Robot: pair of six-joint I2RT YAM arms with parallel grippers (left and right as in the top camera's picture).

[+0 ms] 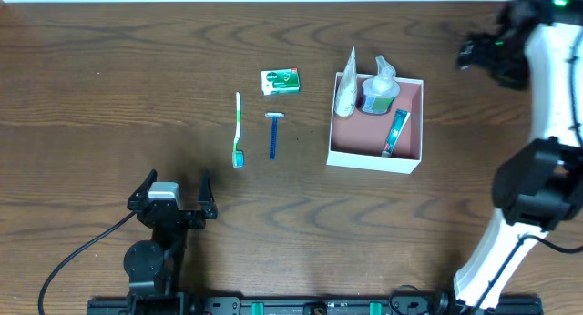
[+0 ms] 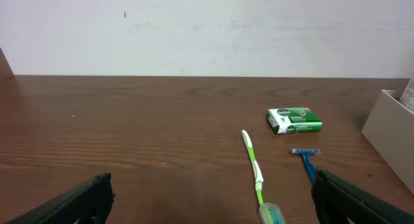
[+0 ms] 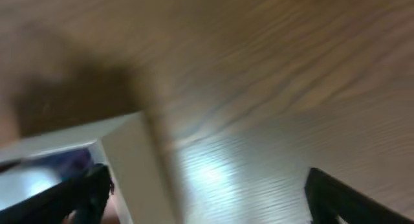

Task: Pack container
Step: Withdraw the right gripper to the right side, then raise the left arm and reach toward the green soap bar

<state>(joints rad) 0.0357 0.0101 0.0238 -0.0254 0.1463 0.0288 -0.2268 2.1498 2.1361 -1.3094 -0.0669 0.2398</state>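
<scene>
The container [image 1: 342, 154], a white square box with a pink inside, stands right of centre. It holds a white tube [image 1: 346, 89], a pump bottle [image 1: 379, 89] and a teal toothpaste tube [image 1: 395, 131]. On the table to its left lie a green toothbrush [image 1: 239, 128], a blue razor [image 1: 272, 135] and a green-and-white soap packet [image 1: 281, 80]. My left gripper [image 1: 178, 180] stands open near the front edge, below and left of the toothbrush [image 2: 253, 169]. My right gripper [image 1: 474, 53] is raised beyond the container's back right corner, open and holding nothing. The blurred right wrist view shows a container wall [image 3: 129, 166] by the left finger.
Bare brown wood lies left of the toothbrush and right of the container. The right arm's white links [image 1: 547, 106] rise along the right edge. A black cable [image 1: 77, 256] trails from the left gripper. A pale wall [image 2: 207, 30] stands behind the table.
</scene>
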